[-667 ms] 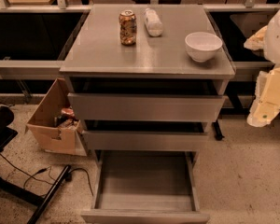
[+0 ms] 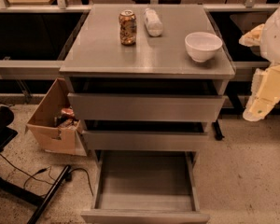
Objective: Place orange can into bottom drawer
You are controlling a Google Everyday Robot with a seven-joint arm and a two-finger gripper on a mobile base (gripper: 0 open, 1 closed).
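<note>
Plainly, the orange can (image 2: pixel 127 27) stands upright on the cabinet top (image 2: pixel 107 55), toward its back left, long axis vertical, just beside a whitish bottle (image 2: pixel 153 22) lying to its right. The gripper (image 2: pixel 263 97) hangs off the cabinet's right side, above the level of the top. So the can lies well to the left of it, with the white bowl (image 2: pixel 203 45) between the two. The gripper is open; nothing shows in its hold. The bottom drawer (image 2: pixel 144 181) stands pulled out at the cabinet's foot, and I judge the reach must skirt the bowl.
</note>
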